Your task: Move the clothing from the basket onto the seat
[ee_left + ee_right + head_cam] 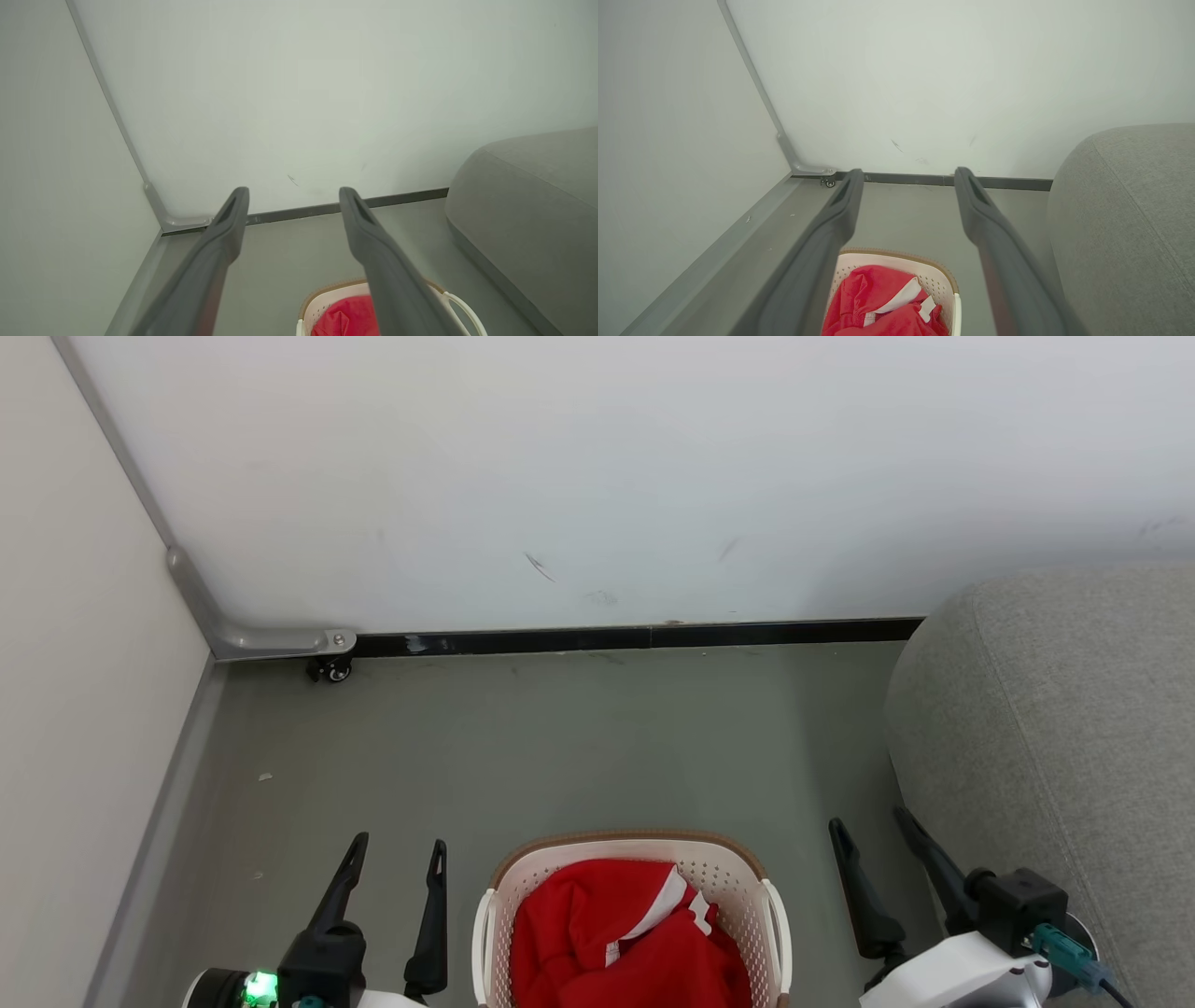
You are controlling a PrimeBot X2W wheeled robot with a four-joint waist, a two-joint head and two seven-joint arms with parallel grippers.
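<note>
Two empty tools, left tool and right tool, stand spread; between them the clothing lies heaped in the basket. Likely soft, light and limp: pinch a raised fold.

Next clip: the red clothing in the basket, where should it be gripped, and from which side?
Pinch the raised fold of the red clothing by its white collar, coming straight down from above: the basket walls block every side, and the heap bulges upward. The open right tool, nearer the seat, probably suits best.
</note>
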